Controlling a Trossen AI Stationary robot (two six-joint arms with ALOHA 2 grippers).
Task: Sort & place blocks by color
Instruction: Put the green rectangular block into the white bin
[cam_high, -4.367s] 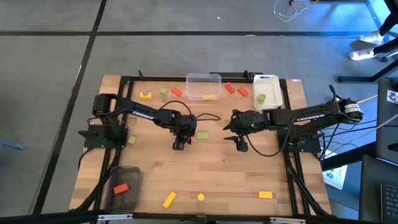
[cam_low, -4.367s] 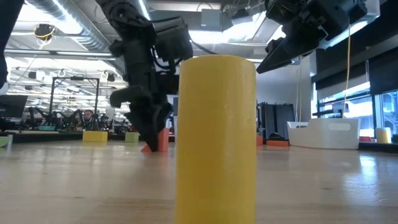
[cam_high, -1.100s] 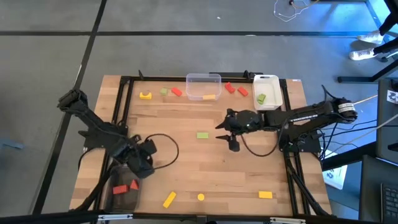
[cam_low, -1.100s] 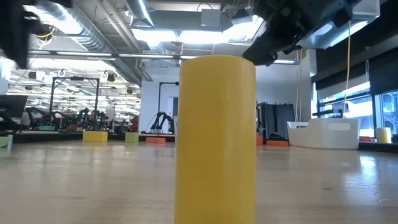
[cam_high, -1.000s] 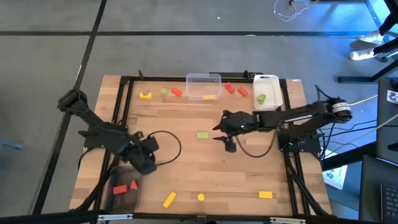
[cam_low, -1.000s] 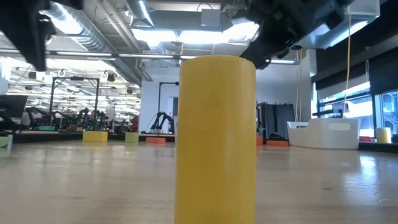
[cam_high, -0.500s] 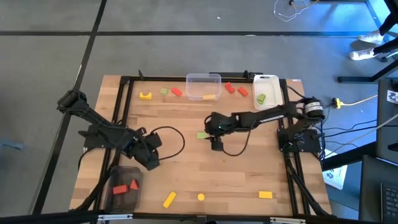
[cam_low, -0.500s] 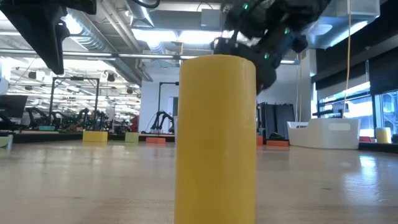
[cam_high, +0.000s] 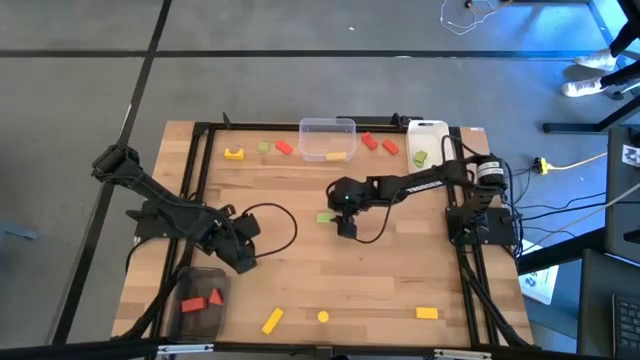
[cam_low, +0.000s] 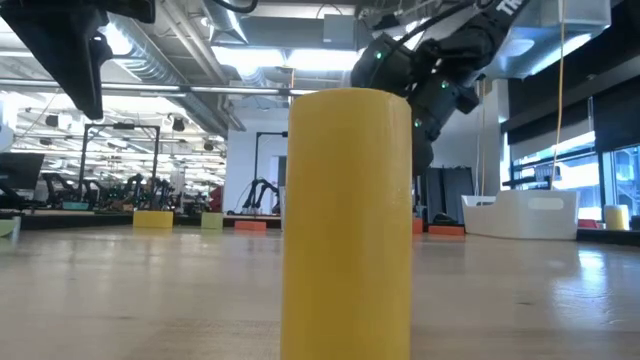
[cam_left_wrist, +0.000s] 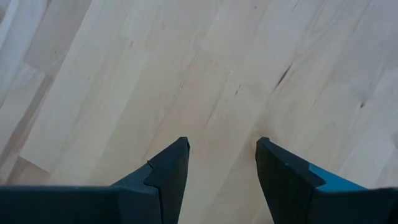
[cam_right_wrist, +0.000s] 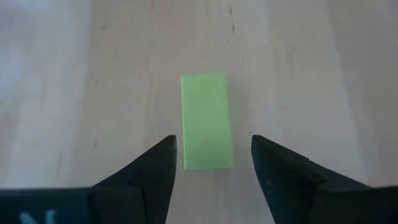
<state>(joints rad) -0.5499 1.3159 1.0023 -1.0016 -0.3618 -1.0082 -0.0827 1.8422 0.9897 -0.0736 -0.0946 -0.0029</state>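
Note:
A light green bar block (cam_right_wrist: 207, 121) lies flat on the wood at the table's middle (cam_high: 324, 216). My right gripper (cam_right_wrist: 211, 146) is open and low over it, one finger on each side of the block's end, touching nothing. Near the left front, my left gripper (cam_left_wrist: 222, 146) hangs open over bare wood (cam_high: 243, 260). Other blocks lie scattered: a yellow arch (cam_high: 234, 153), a green one (cam_high: 263, 147) and red ones (cam_high: 284, 148) (cam_high: 369, 140) at the far edge, and a yellow bar (cam_high: 272, 320), cylinder (cam_high: 322, 317) and block (cam_high: 427, 313) near the front.
A dark bin (cam_high: 186, 318) at the front left holds red blocks. A clear bin (cam_high: 327, 125) at the far middle holds a yellow block, and a white bin (cam_high: 428, 128) at the far right holds a green one. The yellow cylinder (cam_low: 347, 220) fills the low view.
My right gripper has come down and gone toward the table's left edge, ending over the green bar block. Its fingers have stayed open. The block has not moved.

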